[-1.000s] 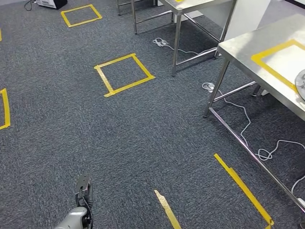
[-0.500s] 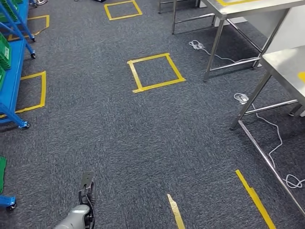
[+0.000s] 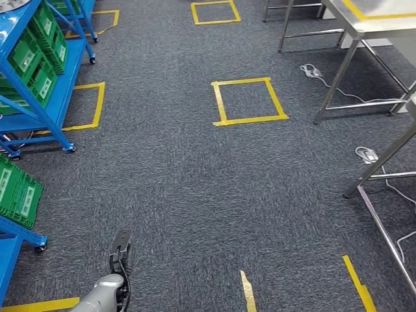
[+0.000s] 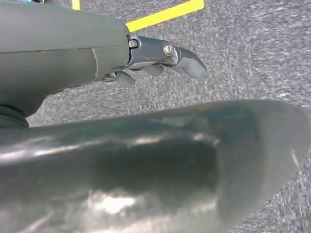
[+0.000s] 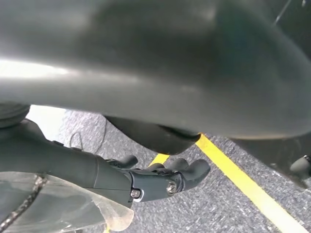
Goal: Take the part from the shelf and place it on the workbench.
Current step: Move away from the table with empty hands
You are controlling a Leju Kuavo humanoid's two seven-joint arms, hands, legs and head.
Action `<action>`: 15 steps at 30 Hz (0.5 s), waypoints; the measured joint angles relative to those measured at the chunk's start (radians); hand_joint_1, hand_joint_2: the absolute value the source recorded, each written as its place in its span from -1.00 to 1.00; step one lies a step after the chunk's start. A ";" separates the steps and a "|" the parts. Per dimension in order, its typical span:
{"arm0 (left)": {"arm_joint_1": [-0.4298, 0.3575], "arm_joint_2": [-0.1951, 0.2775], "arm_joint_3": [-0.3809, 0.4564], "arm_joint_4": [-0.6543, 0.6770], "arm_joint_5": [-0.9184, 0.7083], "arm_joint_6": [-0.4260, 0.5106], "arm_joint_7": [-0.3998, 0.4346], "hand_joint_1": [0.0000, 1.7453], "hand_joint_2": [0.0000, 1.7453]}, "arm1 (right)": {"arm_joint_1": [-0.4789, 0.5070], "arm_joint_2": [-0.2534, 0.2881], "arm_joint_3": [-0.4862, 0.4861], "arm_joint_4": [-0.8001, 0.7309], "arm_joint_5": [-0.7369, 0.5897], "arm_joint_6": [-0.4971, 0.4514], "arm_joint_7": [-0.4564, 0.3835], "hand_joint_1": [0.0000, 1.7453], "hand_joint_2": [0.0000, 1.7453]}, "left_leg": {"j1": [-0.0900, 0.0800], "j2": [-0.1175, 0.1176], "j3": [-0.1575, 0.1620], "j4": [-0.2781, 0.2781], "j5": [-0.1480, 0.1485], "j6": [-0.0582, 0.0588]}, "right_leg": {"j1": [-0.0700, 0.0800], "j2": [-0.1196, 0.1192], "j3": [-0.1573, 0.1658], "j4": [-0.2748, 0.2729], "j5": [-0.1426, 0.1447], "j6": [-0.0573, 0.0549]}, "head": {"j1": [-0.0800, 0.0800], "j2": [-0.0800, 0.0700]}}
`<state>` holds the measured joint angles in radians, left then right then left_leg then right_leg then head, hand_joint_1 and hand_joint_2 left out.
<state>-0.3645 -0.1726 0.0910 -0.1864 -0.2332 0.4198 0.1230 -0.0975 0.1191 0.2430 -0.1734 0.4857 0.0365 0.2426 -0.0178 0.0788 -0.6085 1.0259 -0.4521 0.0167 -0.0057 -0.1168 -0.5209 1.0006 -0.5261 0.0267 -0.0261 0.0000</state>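
Note:
A blue shelf (image 3: 62, 97) on castors stands at the far left in the head view, with green bins (image 3: 35, 62) on its levels. A pale grey object (image 3: 10, 4) lies on its top level, cut off by the picture's edge. Steel workbenches (image 3: 375, 25) stand at the right. My left arm (image 3: 104, 294) hangs low over the carpet. In the left wrist view my left hand (image 4: 161, 54) has its fingers stretched out and holds nothing. My right hand (image 5: 163, 178) also hangs with fingers extended and nothing in them.
Yellow tape squares (image 3: 249, 100) mark the grey carpet, with tape strips (image 3: 361, 290) near my feet. White cables (image 3: 365, 155) lie under the workbench legs (image 3: 377, 159) at the right. A second blue rack with a green bin (image 3: 17, 192) stands at the near left.
The whole picture has shifted right: the camera has turned left. The blue shelf has come into view and the workbenches have slid toward the right edge. My arms hang as before.

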 joint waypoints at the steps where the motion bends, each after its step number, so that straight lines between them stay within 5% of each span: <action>1: 0.000 0.000 -0.002 0.000 -0.003 0.001 0.003 -1.00 -1.00 | 0.000 0.000 0.000 0.000 0.000 0.000 0.000 -1.00 -1.00 | 0.002 -0.013 0.000 -0.003 0.002 0.006 | -0.001 -0.007 0.002 -0.002 -0.004 0.006 | 0.000 0.000; 3: -0.002 -0.002 -0.006 0.000 -0.009 0.003 0.007 -1.00 -1.00 | 0.001 0.001 0.000 -0.001 -0.002 -0.001 -0.001 -1.00 -1.00 | 0.007 -0.038 0.003 -0.010 0.006 0.019 | -0.006 0.030 -0.007 0.025 -0.028 0.015 | 0.003 0.000; 5: -0.006 -0.008 -0.011 0.000 -0.015 0.005 0.008 -1.00 -1.00 | 0.007 0.000 -0.003 -0.001 -0.003 -0.002 -0.001 -1.00 -1.00 | 0.010 -0.066 0.004 -0.013 0.009 0.029 | -0.008 0.093 -0.060 0.136 -0.085 0.019 | 0.008 0.000; 7: -0.006 -0.016 -0.017 0.000 -0.018 0.012 0.008 -1.00 -1.00 | 0.013 0.000 -0.007 0.000 -0.004 -0.003 -0.001 -1.00 -1.00 | 0.009 -0.096 0.004 -0.013 0.008 0.033 | -0.008 0.113 -0.132 0.267 -0.130 0.021 | 0.010 0.000; 8: -0.005 -0.019 -0.020 0.000 -0.019 0.016 0.008 -1.00 -1.00 | 0.015 -0.001 -0.010 0.000 -0.003 -0.002 -0.001 -1.00 -1.00 | 0.008 -0.110 0.005 -0.012 0.007 0.033 | -0.007 0.115 -0.151 0.291 -0.126 0.021 | 0.009 0.000; 10: -0.003 -0.025 -0.024 0.000 -0.019 0.027 0.006 -1.00 -1.00 | 0.018 -0.003 -0.013 0.000 0.003 0.007 -0.001 -1.00 -1.00 | 0.009 -0.141 0.008 -0.010 0.006 0.032 | -0.008 0.124 -0.134 0.222 -0.059 0.018 | 0.009 0.000; 12: -0.003 -0.035 -0.025 0.000 -0.014 0.040 -0.003 -1.00 -1.00 | 0.021 -0.006 -0.014 0.002 0.020 0.024 0.001 -1.00 -1.00 | 0.009 -0.168 0.008 -0.005 0.003 0.027 | -0.013 0.166 -0.079 0.086 0.010 0.014 | 0.009 0.000; 15: -0.002 -0.052 -0.024 0.000 0.006 0.060 -0.014 -1.00 -1.00 | 0.018 -0.009 -0.012 0.005 0.050 0.048 0.009 -1.00 -1.00 | 0.011 -0.199 -0.002 0.000 0.005 0.011 | -0.015 0.198 -0.040 0.014 0.021 0.008 | 0.009 0.000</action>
<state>-0.3668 -0.2242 0.0672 -0.1864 -0.2267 0.4801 0.1091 -0.0792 0.1097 0.2309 -0.1682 0.5359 0.0850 0.2519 -0.0066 -0.1205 -0.6109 1.0257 -0.4468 0.0278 -0.0203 0.0817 -0.5606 1.0143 -0.5049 0.0346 -0.0175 0.0000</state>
